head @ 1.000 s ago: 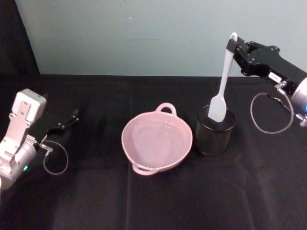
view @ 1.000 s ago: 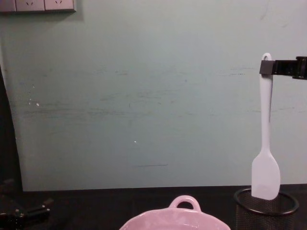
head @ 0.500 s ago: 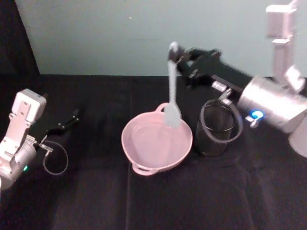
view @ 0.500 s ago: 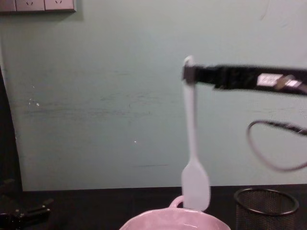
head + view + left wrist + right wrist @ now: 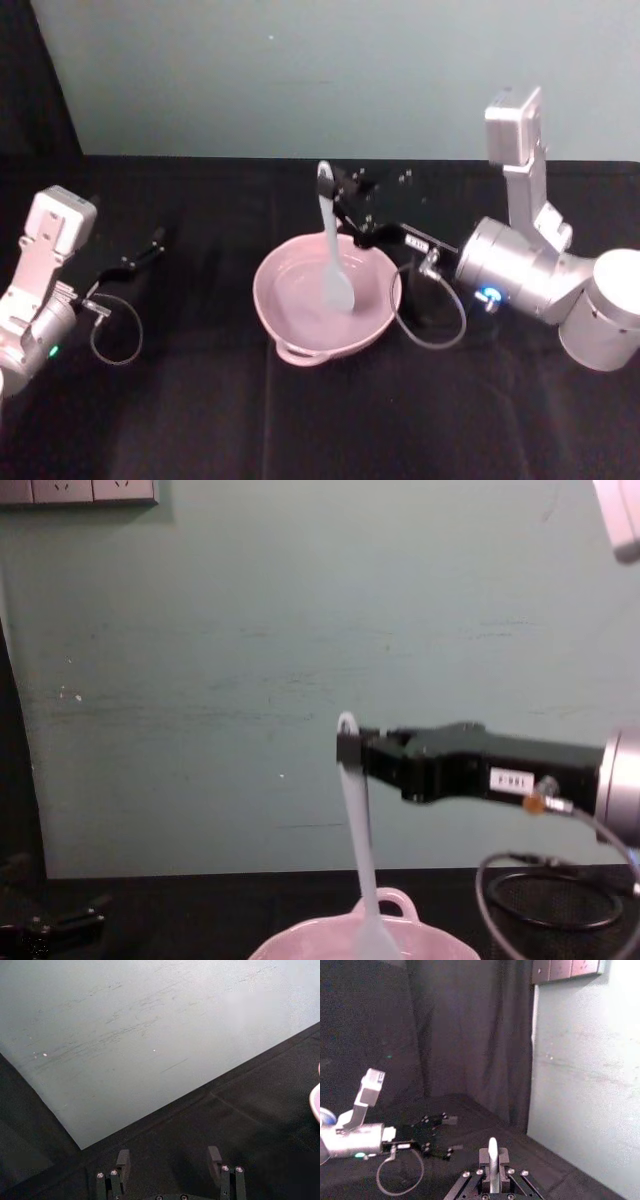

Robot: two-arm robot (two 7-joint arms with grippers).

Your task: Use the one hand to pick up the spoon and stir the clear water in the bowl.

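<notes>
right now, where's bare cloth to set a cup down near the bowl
Free: the black cloth on the robot's side of the bowl, and the stretch between it and the left claw. Crowded: right of the bowl, where the right claw, shut on the spoon, and its cable reach in.

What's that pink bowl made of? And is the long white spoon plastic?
The wide pale pink bowl looks like glazed ceramic: its surface is smooth and glossy, with soft glints near the rim, though hard plastic can't be ruled out. The long slim white spoon looks like plastic: it is thin and matt, and its wide end seems slightly see-through.
</notes>
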